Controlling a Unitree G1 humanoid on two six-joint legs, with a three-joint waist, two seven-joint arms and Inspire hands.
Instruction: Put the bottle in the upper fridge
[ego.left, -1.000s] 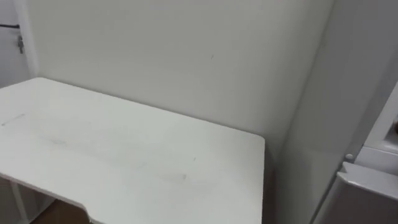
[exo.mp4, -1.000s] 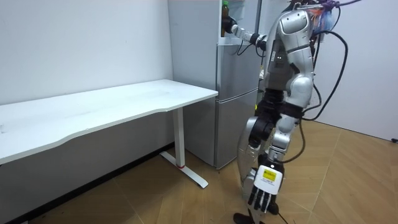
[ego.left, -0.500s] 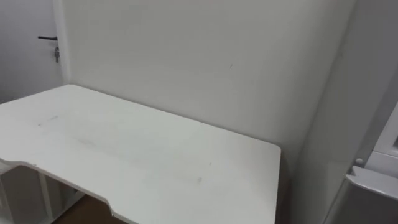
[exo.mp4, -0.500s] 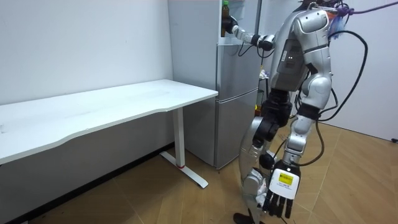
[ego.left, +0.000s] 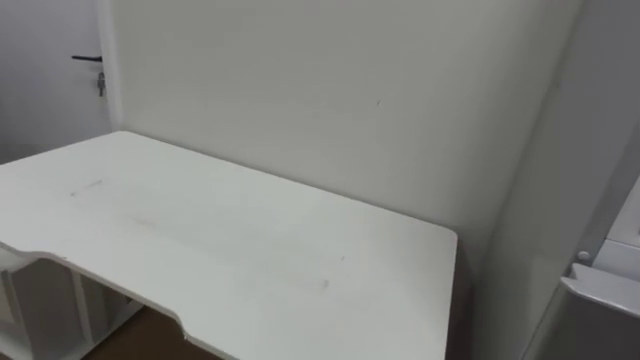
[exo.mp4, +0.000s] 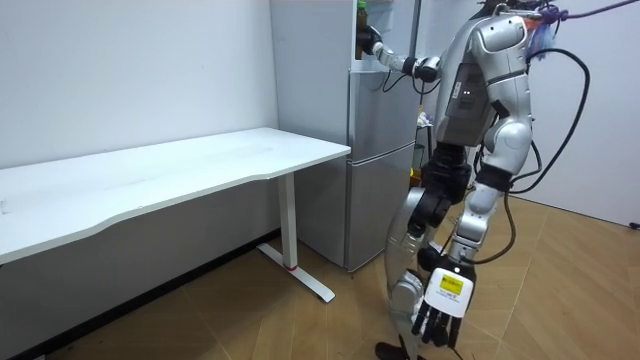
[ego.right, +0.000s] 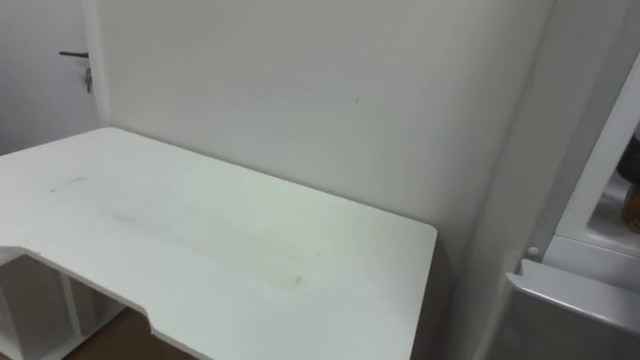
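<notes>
In the room view I stand before a grey fridge (exo.mp4: 380, 160) whose upper compartment is open. My right arm reaches up into that compartment, and my right hand (exo.mp4: 372, 43) is curled round the lower part of a dark bottle (exo.mp4: 361, 14) with a light cap, held upright just inside. My left hand (exo.mp4: 440, 318) hangs low beside my leg with its fingers relaxed. In the right eye view the open compartment's edge (ego.right: 600, 215) shows at the far right, above the fridge's lower door (ego.right: 570, 300).
A long white table (ego.left: 250, 250) stands against the wall to the left of the fridge, its near corner close to the fridge's side (ego.left: 540, 200). A door with a dark handle (ego.left: 88, 59) is at the far left. Wooden floor (exo.mp4: 250, 320) lies around me.
My body has leaned away to the room view's right and my left hand has swung sideways. The eye view has shifted with my head. My right hand stays at the bottle in the fridge.
</notes>
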